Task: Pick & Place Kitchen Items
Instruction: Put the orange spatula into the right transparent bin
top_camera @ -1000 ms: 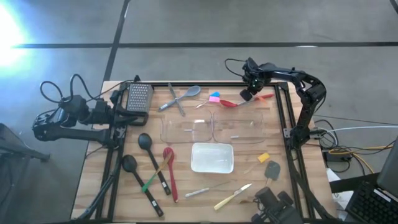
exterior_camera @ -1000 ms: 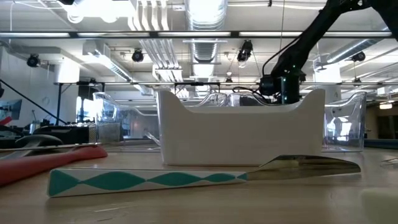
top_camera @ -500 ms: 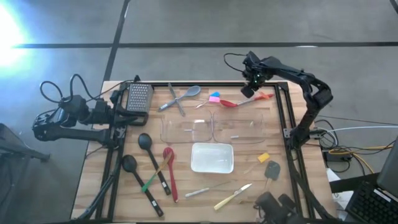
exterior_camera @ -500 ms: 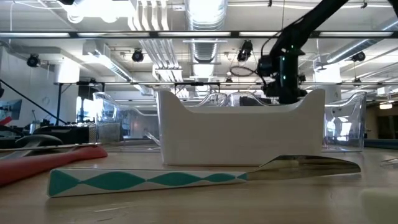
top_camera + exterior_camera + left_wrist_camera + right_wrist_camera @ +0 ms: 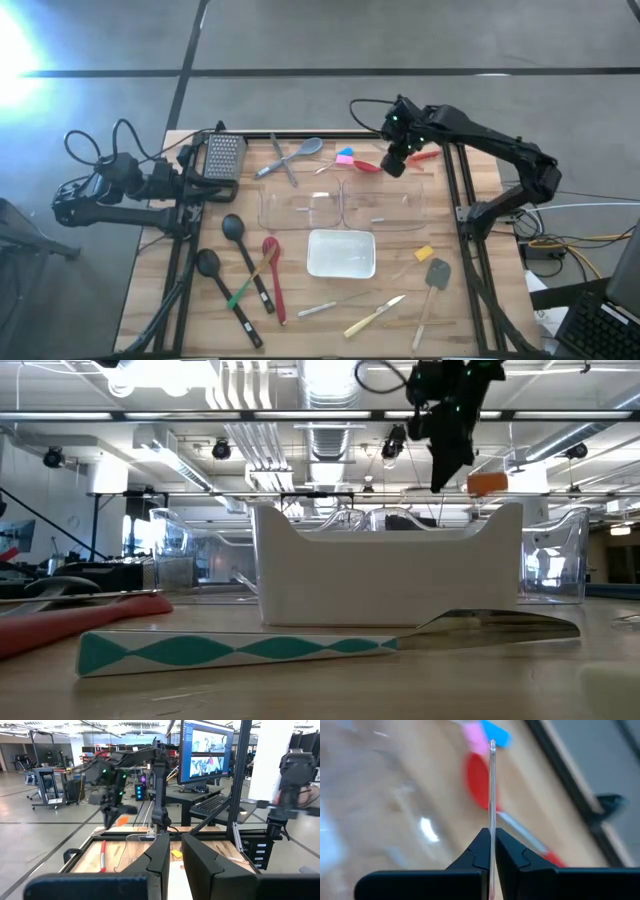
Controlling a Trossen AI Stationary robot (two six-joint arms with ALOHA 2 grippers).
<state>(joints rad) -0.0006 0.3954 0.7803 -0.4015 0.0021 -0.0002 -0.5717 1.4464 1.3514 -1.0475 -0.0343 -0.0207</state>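
Now, from above, my right gripper [image 5: 394, 160] hangs over the far edge of the right-hand clear bin [image 5: 382, 204], just beside the red spoon [image 5: 372, 167] and the pink and blue spatulas [image 5: 344, 156]; my left gripper [image 5: 210, 172] waits at the table's left edge by the grater [image 5: 224, 156]. Half a second ago the right gripper sat farther right and nearer the far rail, so it has swung left toward the bins. In the low view it hangs high above the white tray [image 5: 388, 565], an orange-ended utensil [image 5: 487, 483] showing beside it; earlier it was much lower, just behind the tray's rim. My left wrist view shows the fingers [image 5: 161, 851] drawn nearly together on nothing. My right wrist view shows the fingers [image 5: 481, 847] pinched shut on a thin, edge-on strip [image 5: 492, 785], with the red spoon [image 5: 479, 780] directly beyond.
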